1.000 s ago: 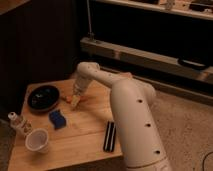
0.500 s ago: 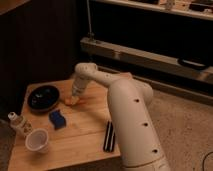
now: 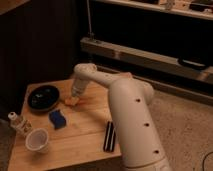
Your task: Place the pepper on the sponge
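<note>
gripper [image 3: 73, 98] is down at the table [image 3: 90, 117], right on the pepper [image 3: 70, 101], just beside the dish [image 3: 43, 97]. can't tell if it's clamped on it or loose. sponge [image 3: 57, 119] sits near, closer to the front edge, nothing on it. looks like the pickup step to me. next it needs a sure hold, then a short carry over the sponge.

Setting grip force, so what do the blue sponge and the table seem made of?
The sponge looks like soft matte foam: a dull, bright blue block. The table looks like pale wood, smooth, with a warm tan tone. The gripper is low over the pepper, beyond the sponge.
</note>
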`<action>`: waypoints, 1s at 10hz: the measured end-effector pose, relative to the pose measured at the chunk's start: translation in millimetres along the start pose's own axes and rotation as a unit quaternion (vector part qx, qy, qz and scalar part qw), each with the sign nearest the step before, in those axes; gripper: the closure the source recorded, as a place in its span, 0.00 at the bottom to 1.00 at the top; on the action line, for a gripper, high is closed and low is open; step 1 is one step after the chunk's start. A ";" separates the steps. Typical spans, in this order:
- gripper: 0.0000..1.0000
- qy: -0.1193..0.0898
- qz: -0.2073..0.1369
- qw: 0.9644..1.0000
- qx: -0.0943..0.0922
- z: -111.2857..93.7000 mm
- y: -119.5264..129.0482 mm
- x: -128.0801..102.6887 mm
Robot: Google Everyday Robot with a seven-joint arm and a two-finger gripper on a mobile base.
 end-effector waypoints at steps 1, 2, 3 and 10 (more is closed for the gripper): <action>0.62 -0.002 -0.010 1.000 0.003 -11.9 8.2 -5.1; 0.62 -0.006 -0.024 1.000 0.008 -32.7 21.2 -7.7; 0.62 -0.008 -0.037 0.999 0.012 -50.9 35.7 -3.8; 0.62 0.014 -0.131 0.990 -0.052 -12.3 136.3 -29.7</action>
